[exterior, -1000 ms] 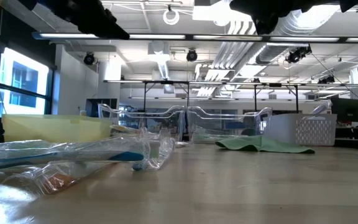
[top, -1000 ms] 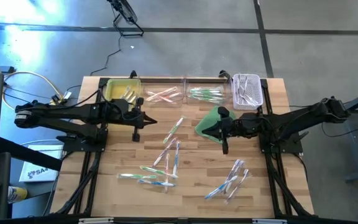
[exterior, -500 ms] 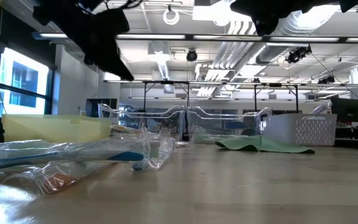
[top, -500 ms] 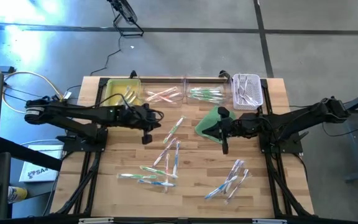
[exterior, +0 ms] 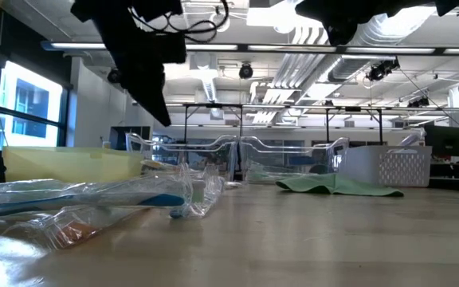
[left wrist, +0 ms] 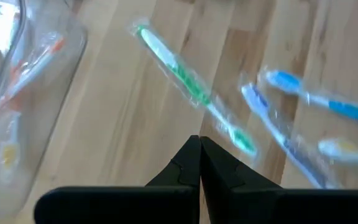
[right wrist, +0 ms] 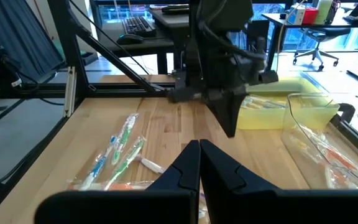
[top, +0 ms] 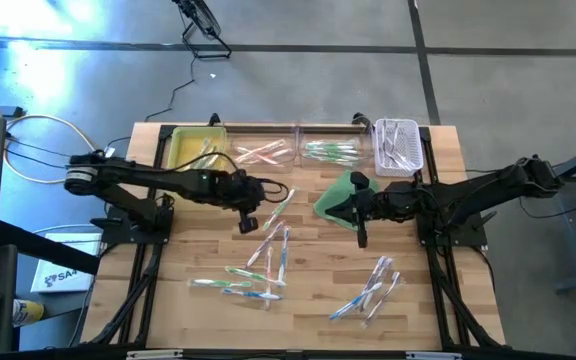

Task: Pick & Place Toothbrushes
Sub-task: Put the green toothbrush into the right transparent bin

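Wrapped toothbrushes lie flat and scattered on the wooden table: a green one (top: 280, 206) (left wrist: 191, 90), a cluster (top: 273, 248), more near the front (top: 238, 285) and at the right (top: 368, 290). Blue ones (left wrist: 309, 102) show in the left wrist view. My left gripper (top: 247, 222) (left wrist: 199, 140) (exterior: 164, 118) is shut, hanging above the table just left of the green toothbrush, touching nothing. My right gripper (top: 361, 237) (right wrist: 199, 144) is shut and waits near the green cloth (top: 336, 195).
Along the far edge stand a yellow bin (top: 196, 146), a clear bin with pink-orange brushes (top: 263, 153), a clear bin with green brushes (top: 330, 150) and a white basket (top: 398, 146). Bare wood lies between the two arms' toothbrush groups (top: 318, 270).
My left gripper has stayed near the green toothbrush, and has come lower in the low view. Its fingers stay shut. The right arm and the toothbrushes have kept still.
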Controlling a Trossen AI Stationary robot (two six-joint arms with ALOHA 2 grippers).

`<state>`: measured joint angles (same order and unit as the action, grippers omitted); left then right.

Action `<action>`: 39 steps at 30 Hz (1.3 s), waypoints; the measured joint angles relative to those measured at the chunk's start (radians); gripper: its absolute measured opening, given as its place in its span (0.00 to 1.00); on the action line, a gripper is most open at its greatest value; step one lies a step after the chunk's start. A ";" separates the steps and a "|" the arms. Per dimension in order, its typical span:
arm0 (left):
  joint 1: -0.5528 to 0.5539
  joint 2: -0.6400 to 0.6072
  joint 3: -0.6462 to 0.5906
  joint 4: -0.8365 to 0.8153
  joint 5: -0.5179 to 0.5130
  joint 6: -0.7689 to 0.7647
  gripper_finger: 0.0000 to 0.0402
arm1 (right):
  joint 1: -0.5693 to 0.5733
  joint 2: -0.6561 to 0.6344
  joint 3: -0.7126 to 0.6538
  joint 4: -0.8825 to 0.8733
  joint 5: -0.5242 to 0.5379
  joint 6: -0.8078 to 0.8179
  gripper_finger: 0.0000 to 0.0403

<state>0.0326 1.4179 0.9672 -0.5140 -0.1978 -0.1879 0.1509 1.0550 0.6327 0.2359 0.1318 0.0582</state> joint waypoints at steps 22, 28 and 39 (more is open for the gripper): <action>-0.046 0.159 0.009 0.175 -0.018 0.031 0.02 | 0.000 0.000 0.000 -0.074 0.000 -0.001 0.01; -0.046 0.159 0.009 0.173 -0.073 -0.018 0.18 | 0.000 0.000 0.000 -0.074 0.000 -0.002 0.01; -0.046 0.170 0.009 0.177 -0.100 -0.107 0.43 | 0.000 0.000 0.000 -0.075 0.000 -0.002 0.00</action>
<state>-0.0132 1.5876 0.9760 -0.3368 -0.2981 -0.2952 0.1509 1.0550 0.6327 0.1608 0.1318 0.0559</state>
